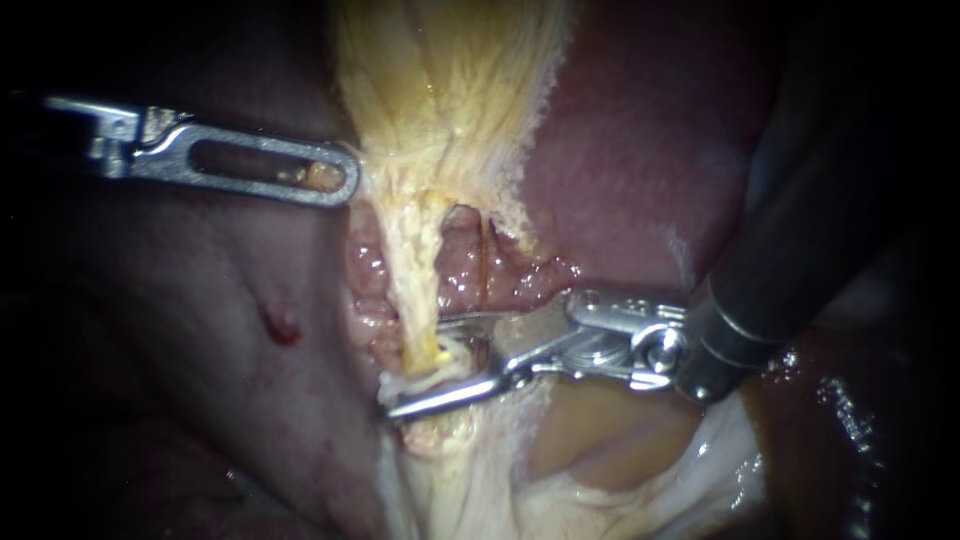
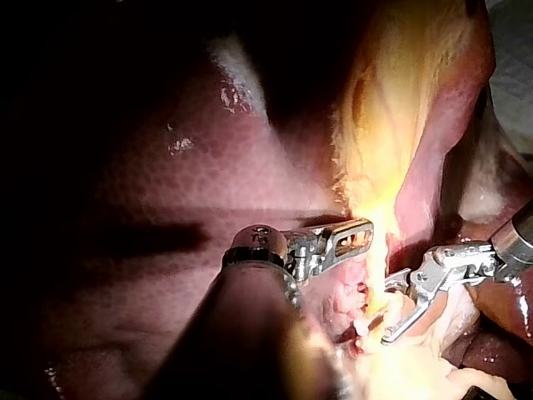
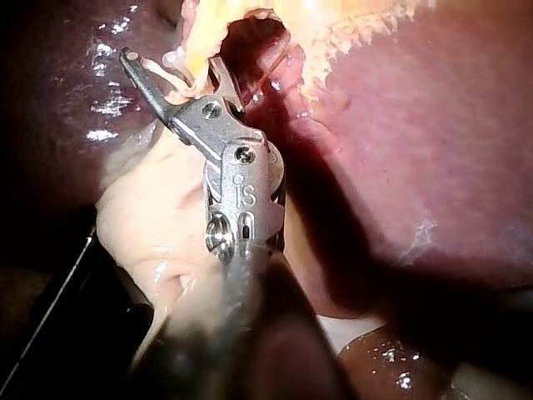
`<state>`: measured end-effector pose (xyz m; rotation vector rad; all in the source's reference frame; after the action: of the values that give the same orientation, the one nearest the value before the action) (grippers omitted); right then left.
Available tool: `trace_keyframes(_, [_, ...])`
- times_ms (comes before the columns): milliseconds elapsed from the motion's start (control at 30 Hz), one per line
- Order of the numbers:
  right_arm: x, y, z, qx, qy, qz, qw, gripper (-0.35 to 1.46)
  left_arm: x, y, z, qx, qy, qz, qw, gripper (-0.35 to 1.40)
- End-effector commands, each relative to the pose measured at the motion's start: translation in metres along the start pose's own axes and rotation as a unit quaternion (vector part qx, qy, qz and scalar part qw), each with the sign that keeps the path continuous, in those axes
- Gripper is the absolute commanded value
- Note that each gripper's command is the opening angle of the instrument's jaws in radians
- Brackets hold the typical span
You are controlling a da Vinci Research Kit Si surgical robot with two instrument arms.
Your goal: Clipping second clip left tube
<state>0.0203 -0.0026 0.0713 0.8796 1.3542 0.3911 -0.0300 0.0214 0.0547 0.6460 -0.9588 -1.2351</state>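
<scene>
The slim steel right instrument (image 1: 416, 365) — jaws spread — straddles the pale yellow left tube (image 1: 415, 300); the slotted left instrument (image 1: 343, 180) pinches yellow fibrous tissue (image 1: 440, 90).

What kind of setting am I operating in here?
Likely a surgical bench with organs laid out in the open: dark red liver, a pale tube between the open jaws of my right instrument, and what looks like cloth beyond the liver's edge.
</scene>
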Motion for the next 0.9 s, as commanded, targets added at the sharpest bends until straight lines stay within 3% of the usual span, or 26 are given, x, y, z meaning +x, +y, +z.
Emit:
trace_keyframes(33, [0.0,0.0001,0.0004,0.003,0.003,0.001,1.0,0.5,0.0,0.0,0.0,0.0,0.0,0.0,1.0,-0.35])
trace_keyframes(433, [0.0003,0.0,0.002,0.015,0.008,0.003,0.9998,0.5,0.0,0.0,0.0001,0.0,0.0,0.0,1.0,-0.35])
trace_keyframes(900, [0.0005,-0.003,0.0021,0.083,0.011,0.006,0.9965,0.49,0.0001,0.0003,0.0002,0.0,0.0,0.0,1.0,-0.35])
